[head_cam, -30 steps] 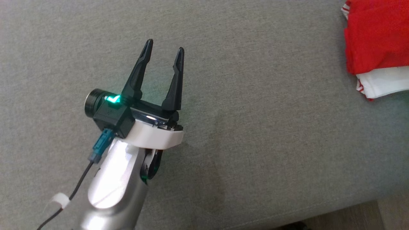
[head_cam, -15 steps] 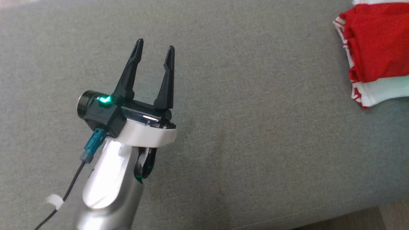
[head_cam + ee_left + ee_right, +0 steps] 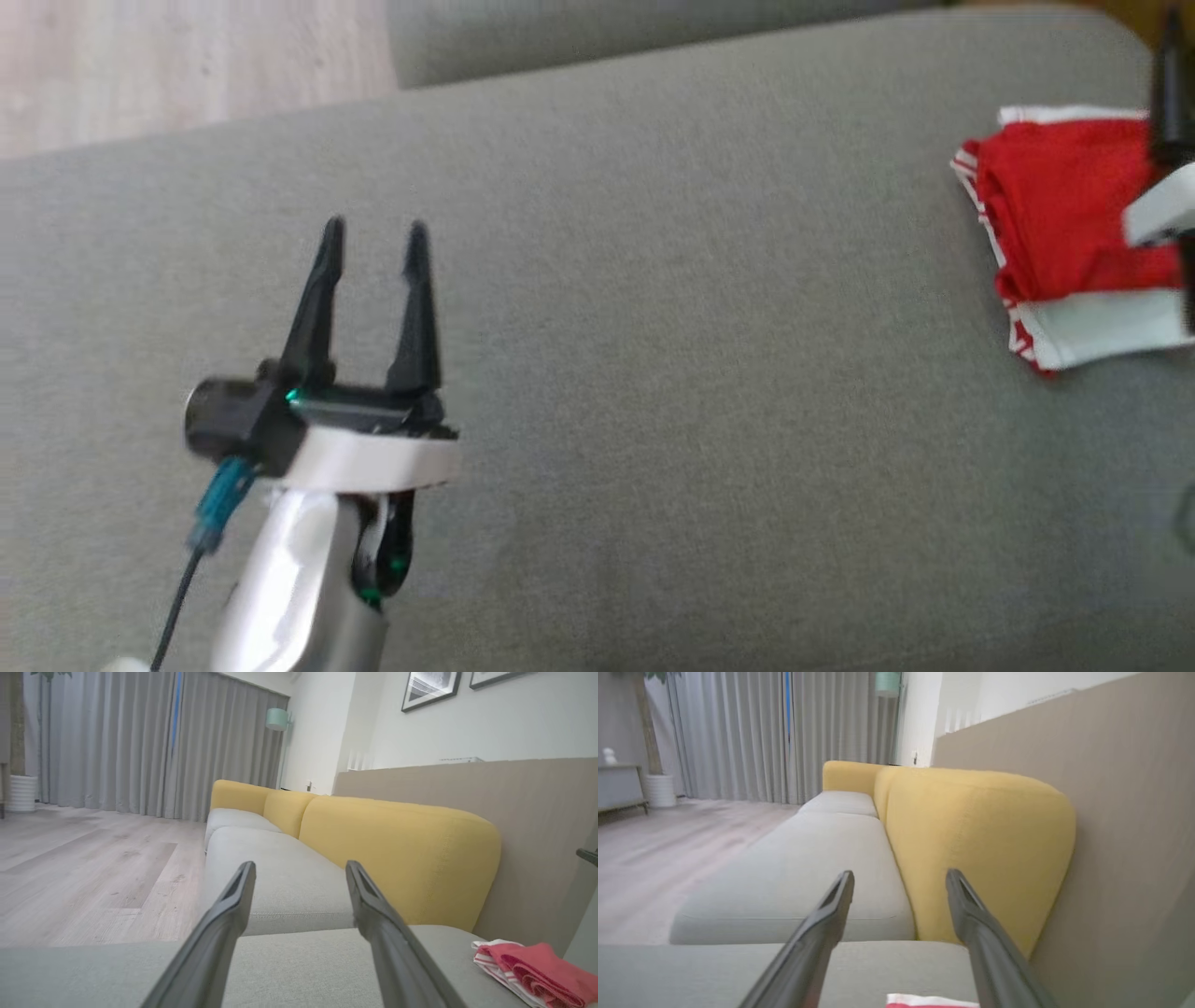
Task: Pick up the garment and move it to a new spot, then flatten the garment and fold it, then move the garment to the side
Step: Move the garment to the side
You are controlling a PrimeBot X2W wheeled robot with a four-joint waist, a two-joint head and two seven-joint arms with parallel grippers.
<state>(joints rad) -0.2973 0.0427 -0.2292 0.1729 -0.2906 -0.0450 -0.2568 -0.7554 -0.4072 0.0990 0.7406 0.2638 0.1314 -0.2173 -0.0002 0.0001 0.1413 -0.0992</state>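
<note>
The garment (image 3: 1055, 215) is a folded red piece with white striped edges, lying on the grey sofa seat (image 3: 700, 373) at the far right of the head view. It also shows low right in the left wrist view (image 3: 528, 963) and at the bottom edge of the right wrist view (image 3: 924, 1001). My left gripper (image 3: 375, 227) hovers open and empty over the seat, far left of the garment; its fingertips (image 3: 247, 868) stand apart. My right gripper (image 3: 900, 877) is open, just above the garment. One of its fingers (image 3: 1167, 93) shows at the head view's right edge.
Yellow back cushions (image 3: 397, 849) line the sofa along a beige wall panel (image 3: 1111, 812). Wooden floor (image 3: 187, 65) lies beyond the seat's far edge. Grey curtains (image 3: 140, 742) hang at the far end of the room.
The head camera has tilted, so the whole picture shifted down and the floor came into view. Part of my right gripper now shows over the garment. The garment lies where it was.
</note>
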